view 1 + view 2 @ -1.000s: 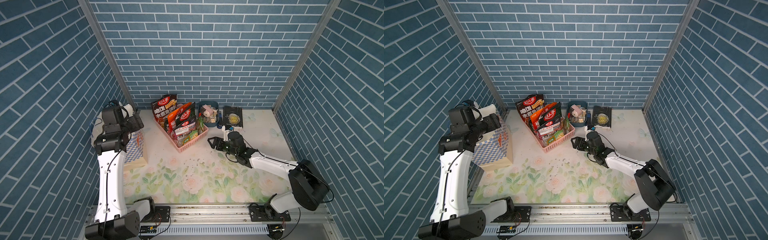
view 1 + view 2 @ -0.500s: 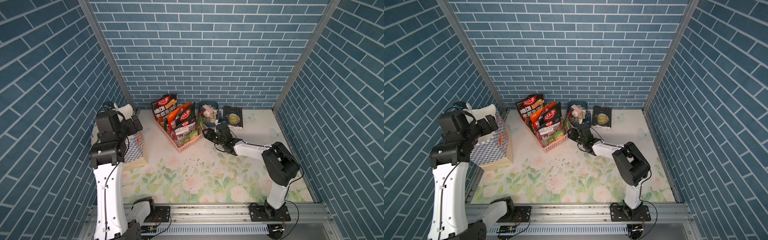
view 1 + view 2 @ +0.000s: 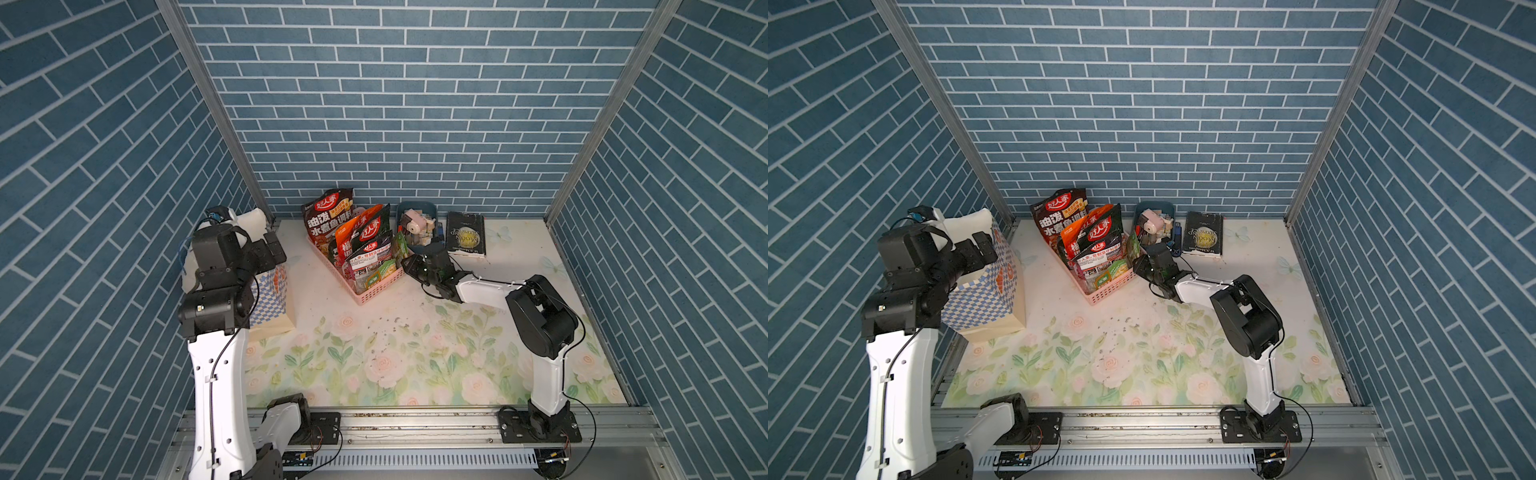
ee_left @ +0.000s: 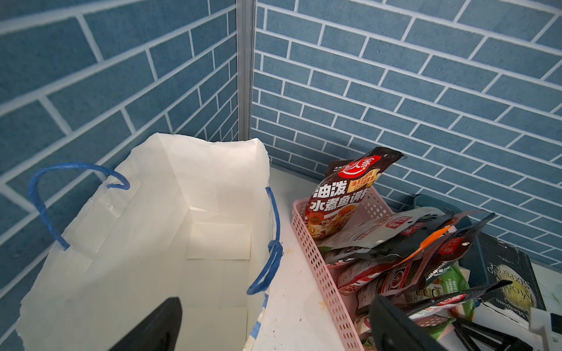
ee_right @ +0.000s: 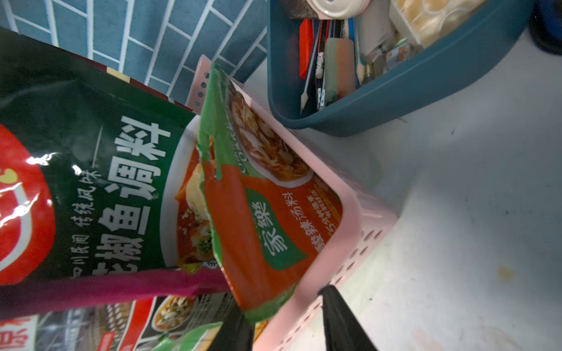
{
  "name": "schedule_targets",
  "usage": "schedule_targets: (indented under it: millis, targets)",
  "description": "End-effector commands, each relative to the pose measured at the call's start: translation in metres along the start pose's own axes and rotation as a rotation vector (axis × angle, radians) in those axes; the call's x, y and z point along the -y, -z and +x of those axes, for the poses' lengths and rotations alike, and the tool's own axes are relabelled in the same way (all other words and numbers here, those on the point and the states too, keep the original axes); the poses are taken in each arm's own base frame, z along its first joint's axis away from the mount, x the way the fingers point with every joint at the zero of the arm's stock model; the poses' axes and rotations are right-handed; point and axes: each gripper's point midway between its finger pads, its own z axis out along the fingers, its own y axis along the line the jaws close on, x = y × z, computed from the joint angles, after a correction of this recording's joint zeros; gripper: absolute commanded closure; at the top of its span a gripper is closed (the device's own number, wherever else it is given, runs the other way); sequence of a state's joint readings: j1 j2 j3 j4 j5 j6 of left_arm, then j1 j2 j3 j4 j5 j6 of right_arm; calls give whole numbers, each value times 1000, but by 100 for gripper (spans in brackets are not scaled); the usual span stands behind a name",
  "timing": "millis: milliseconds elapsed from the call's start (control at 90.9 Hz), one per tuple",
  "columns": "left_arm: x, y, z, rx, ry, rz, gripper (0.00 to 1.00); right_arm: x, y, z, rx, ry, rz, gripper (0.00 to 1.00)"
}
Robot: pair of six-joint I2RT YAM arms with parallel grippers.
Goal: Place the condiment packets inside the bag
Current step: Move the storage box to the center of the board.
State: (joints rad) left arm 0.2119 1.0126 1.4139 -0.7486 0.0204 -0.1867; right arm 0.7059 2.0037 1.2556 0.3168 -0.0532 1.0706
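In both top views the bag (image 3: 272,297) (image 3: 984,295) is seen at the left edge of the table (image 3: 415,365) (image 3: 1142,365), upright against the left wall (image 3: 104,208), with its mouth open. The left gripper (image 3: 985,247) is held above the bag's right rim, fully released. In the left wrist view its fingers (image 4: 158,325) are spread wide, and the bag's white lining (image 4: 137,237) is shown down to the floor of the bag. A strip of open table is left between the bag and the basket (image 3: 374,291) (image 3: 1108,291).

The packets (image 3: 330,220) (image 3: 1059,216) are stood on end in the basket, which is set slantwise at upper centre, near the back wall (image 3: 395,124). The tallest black one juts well above the rim. The tub (image 3: 432,206) is placed just beside the basket's far right corner. The book (image 3: 465,235) is laid to the right of the tub.

The right gripper (image 3: 409,264) is set low at the basket's right side, in the narrow gap in front of the tub. In the right wrist view its fingers (image 5: 340,322) are placed astride the basket's wall (image 5: 349,212), with the edge of a green-and-orange packet (image 5: 267,218) between them. Whether anything is pinched cannot be told.

The flowered lower half of the table is left open between the arms, marked only by dark specks (image 3: 390,324) at centre.
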Motion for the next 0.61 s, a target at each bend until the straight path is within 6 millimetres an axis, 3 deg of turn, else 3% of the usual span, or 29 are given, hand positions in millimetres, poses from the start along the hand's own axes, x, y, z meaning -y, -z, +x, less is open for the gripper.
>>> schedule_targets:
  millis: [0, 121, 242, 451, 594]
  targets:
    - [2, 4, -5, 30, 8, 13, 0, 19, -12, 10, -16, -40, 66, 61]
    - [3, 5, -6, 36, 10, 22, 0, 29, -19, 15, -27, -58, 91, 63]
    - [5, 6, -7, 42, 13, 31, 0, 33, -18, 16, -25, -67, 106, 72]
    - [5, 9, -11, 47, 7, 29, 0, 33, 10, 7, 0, -72, 147, 100]
    - [7, 11, -15, 62, 11, 44, 0, 53, 31, 3, -14, -99, 193, 100]
